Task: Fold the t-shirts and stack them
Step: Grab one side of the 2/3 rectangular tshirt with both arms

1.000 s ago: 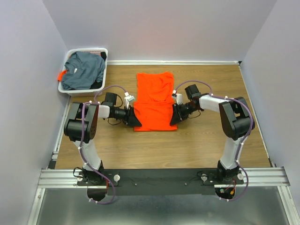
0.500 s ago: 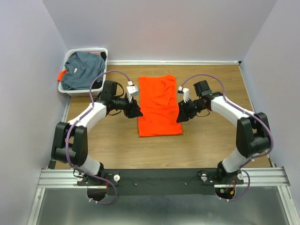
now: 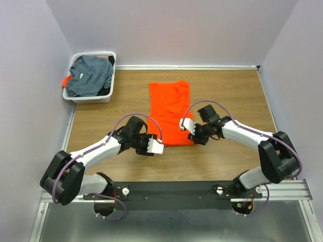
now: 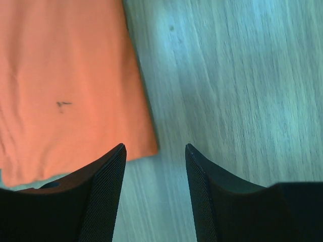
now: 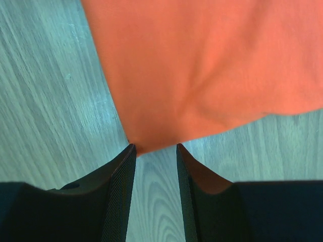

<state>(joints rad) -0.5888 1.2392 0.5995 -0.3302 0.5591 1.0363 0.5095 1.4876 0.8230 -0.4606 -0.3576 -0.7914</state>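
The orange t-shirt lies flat on the wooden table as a long folded strip. My left gripper is at its near left corner, open; in the left wrist view the gripper has only wood between its fingers, with the orange t-shirt just ahead. My right gripper is at the near right corner, also open; in the right wrist view the gripper has the tip of the orange t-shirt right at its fingertips. The dark grey-blue t-shirt lies crumpled in the basket.
The white slotted basket stands at the table's far left corner, against the wall. Grey walls close in the table on three sides. A metal rail holding both arm bases runs along the near edge.
Both grippers have moved from the middle of the orange shirt's sides to its near corners, and the arms have stretched out low. The shirt still lies about as straight and wide as before.
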